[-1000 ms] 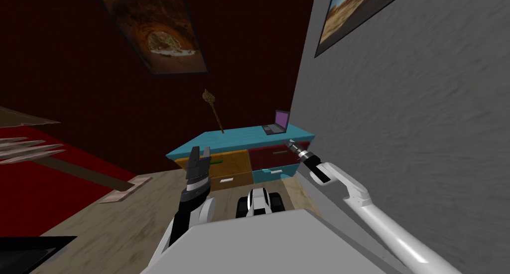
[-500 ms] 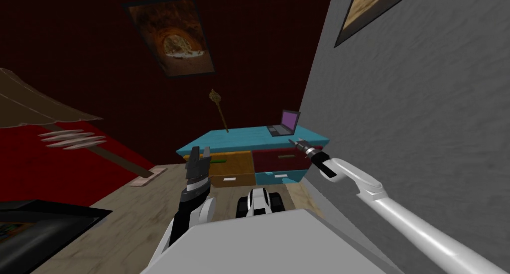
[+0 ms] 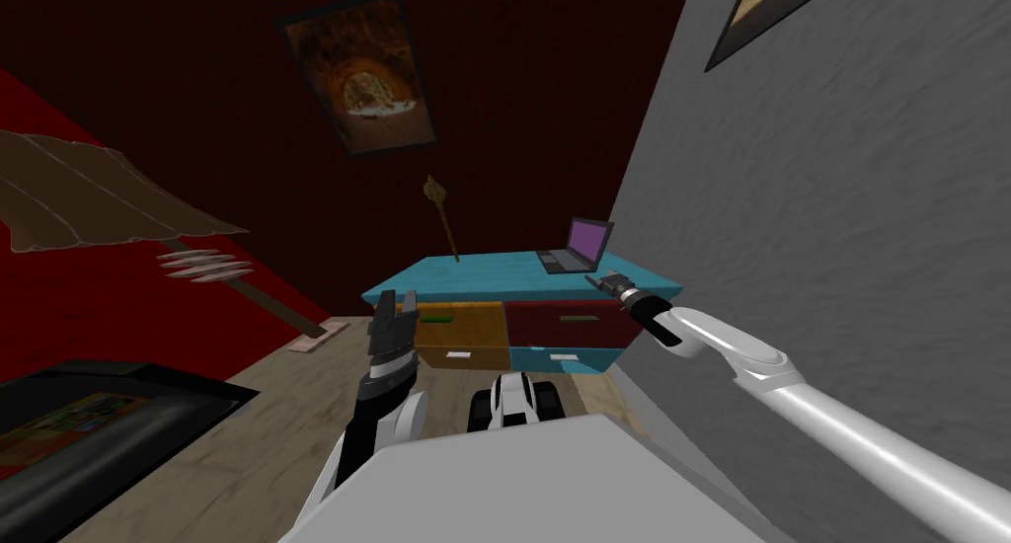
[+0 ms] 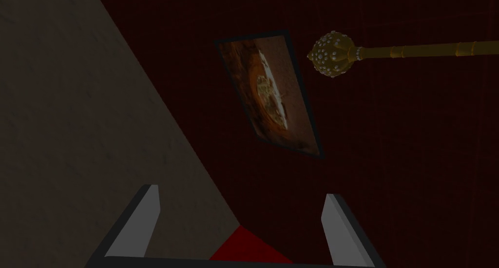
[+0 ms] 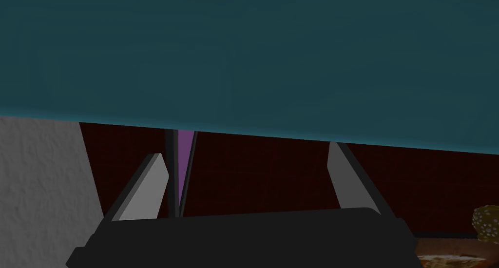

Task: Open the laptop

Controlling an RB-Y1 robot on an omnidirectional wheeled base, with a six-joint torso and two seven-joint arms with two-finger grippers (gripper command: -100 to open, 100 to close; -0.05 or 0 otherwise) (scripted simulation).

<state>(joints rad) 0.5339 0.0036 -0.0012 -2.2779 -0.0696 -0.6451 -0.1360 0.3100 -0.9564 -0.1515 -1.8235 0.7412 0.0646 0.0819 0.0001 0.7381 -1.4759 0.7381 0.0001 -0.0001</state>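
The laptop (image 3: 583, 248) sits on the desk's (image 3: 494, 273) right end, beside the side wall (image 3: 839, 221). A sceptre (image 3: 442, 216) stands further left on it. The right tool (image 3: 598, 281) hangs just before the laptop; the left tool (image 3: 396, 305) is before the drawers (image 3: 454, 330).

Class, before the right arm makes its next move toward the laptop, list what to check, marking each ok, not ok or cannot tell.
1. Laptop in sight on the teal dresser top: ok.
2. Lid raised, purple screen showing: ok.
3. Right gripper open: ok.
4. Right gripper at the laptop: not ok, it is at the dresser's front edge.
5. Left gripper open, out of the way: ok.
6. Golden sceptre apart from the laptop: ok.
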